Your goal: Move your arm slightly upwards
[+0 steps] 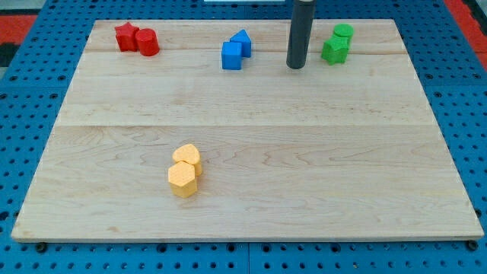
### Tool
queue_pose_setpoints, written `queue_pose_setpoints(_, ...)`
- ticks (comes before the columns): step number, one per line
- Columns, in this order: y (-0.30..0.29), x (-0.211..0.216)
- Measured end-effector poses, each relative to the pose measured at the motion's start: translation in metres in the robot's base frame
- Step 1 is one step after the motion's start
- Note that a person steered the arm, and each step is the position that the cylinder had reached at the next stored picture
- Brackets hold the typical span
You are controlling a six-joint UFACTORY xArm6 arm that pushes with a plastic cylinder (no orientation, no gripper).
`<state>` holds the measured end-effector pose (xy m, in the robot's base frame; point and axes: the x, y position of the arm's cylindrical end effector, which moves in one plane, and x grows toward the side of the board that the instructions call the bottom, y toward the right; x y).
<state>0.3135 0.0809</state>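
My tip [296, 66] rests on the wooden board [251, 175] near the view's top, right of centre. It stands between the blue blocks and the green blocks, touching neither. A blue cube [231, 55] and a blue pointed block [242, 41] sit to its left. A green star-like block [333, 51] and a green cylinder [343, 33] sit to its right. A red star [125, 36] and a red cylinder [148, 43] are at the top left. Two yellow blocks, a hexagon [183, 180] and a rounded one [187, 157], touch each other at the lower left.
The board lies on a blue pegboard surface [30, 106] that shows around its edges. A red strip [15, 19] shows at the view's top left corner.
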Motion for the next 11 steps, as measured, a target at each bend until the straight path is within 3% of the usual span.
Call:
queue_pose_setpoints(8, -0.003, 0.010)
queue_pose_setpoints(10, 0.002, -0.041)
queue_pose_setpoints(11, 0.051, -0.092)
